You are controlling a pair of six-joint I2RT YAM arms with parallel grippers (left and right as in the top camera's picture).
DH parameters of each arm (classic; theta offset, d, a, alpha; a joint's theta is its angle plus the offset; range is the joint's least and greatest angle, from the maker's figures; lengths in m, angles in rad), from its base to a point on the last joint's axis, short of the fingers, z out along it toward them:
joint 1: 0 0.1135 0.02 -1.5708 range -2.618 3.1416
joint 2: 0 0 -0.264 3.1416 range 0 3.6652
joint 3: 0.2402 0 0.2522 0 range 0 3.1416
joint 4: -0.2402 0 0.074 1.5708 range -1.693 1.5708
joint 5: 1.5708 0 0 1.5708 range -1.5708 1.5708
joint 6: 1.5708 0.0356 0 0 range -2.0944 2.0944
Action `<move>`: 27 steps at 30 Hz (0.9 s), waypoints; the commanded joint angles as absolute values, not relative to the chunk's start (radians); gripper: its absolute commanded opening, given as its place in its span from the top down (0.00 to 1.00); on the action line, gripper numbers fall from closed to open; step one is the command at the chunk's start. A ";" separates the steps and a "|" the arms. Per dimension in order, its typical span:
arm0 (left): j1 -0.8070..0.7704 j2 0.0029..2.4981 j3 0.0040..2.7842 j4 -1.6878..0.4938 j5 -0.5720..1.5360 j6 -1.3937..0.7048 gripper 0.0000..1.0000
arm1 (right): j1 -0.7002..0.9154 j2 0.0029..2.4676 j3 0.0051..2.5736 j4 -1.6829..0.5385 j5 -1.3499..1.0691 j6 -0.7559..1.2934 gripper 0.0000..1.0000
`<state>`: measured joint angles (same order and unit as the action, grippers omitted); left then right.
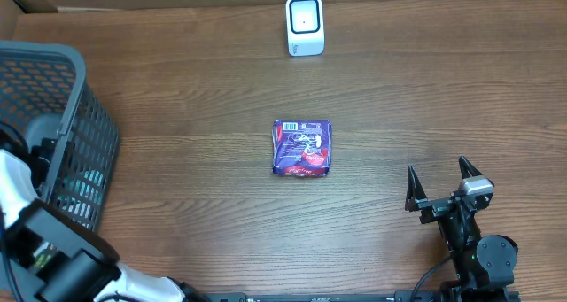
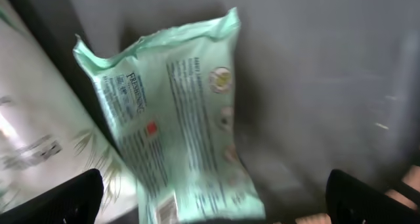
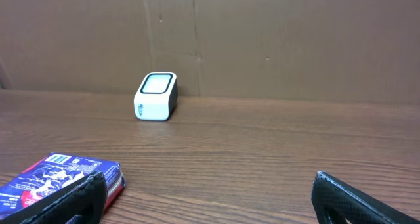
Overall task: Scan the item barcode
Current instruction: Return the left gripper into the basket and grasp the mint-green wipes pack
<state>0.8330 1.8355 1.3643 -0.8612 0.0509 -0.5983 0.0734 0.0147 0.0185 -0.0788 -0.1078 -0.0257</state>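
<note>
- Wooden table (image 1: 177, 89) carries everything.
- Grey basket (image 1: 84, 134) sits at its left edge.
- Left gripper (image 2: 213, 201), inside the basket, is spread wide and empty above a mint-green pack (image 2: 177, 119).
- Right gripper (image 1: 436, 166) is spread wide and empty, front right.
- Purple packet (image 1: 302, 148) lies mid-table, untouched.
- White scanner (image 1: 305, 25) stands at the far edge.

A dark brown wood-grain table (image 1: 443, 89) fills the scene under soft, even light. Along its far edge stands a plain brown cardboard wall (image 3: 295, 40) with vertical seams.
</note>
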 commanded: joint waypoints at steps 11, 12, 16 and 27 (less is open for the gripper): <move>0.831 2.018 1.357 -0.807 -0.008 -0.627 0.00 | 0.078 0.003 0.008 -0.073 -0.114 -0.023 0.00; 0.831 2.032 1.357 -0.809 -0.007 -0.620 0.03 | 0.078 0.003 0.008 -0.073 -0.114 -0.023 0.00; 0.831 2.055 1.357 -0.820 0.006 -0.585 0.78 | 0.078 0.003 0.008 -0.073 -0.114 -0.023 0.00; 0.831 1.952 1.444 -0.899 0.102 -0.492 0.96 | 0.078 0.003 0.008 -0.073 -0.114 -0.023 0.00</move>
